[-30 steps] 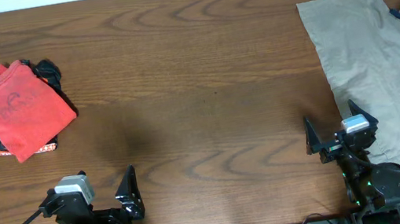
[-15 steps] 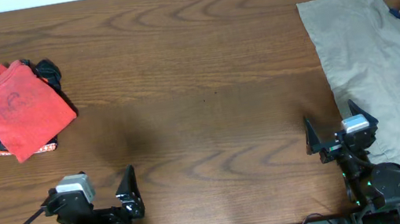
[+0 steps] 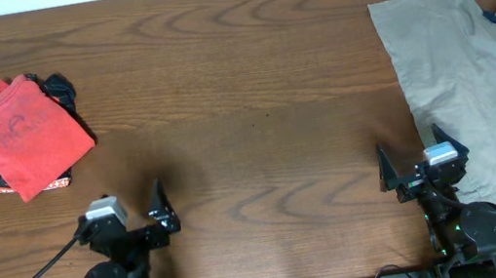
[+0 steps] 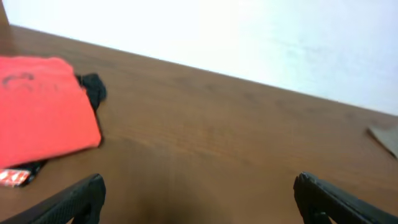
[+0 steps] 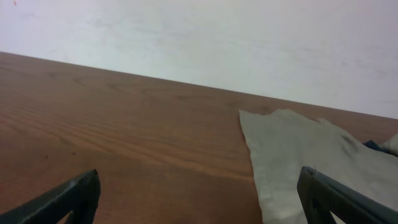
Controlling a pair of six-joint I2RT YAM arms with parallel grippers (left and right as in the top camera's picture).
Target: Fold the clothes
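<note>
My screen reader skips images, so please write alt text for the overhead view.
A folded coral-red cotton T-shirt lies on dark fabric at the left end of a brown wooden table, and a spread-out khaki-beige garment lies at the right end. Along the near edge, the left claw and right claw both stand open and empty.

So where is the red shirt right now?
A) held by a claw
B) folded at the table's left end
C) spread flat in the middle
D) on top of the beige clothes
B: the red shirt lies folded at the left end of the table, apart from the beige clothes.
</note>
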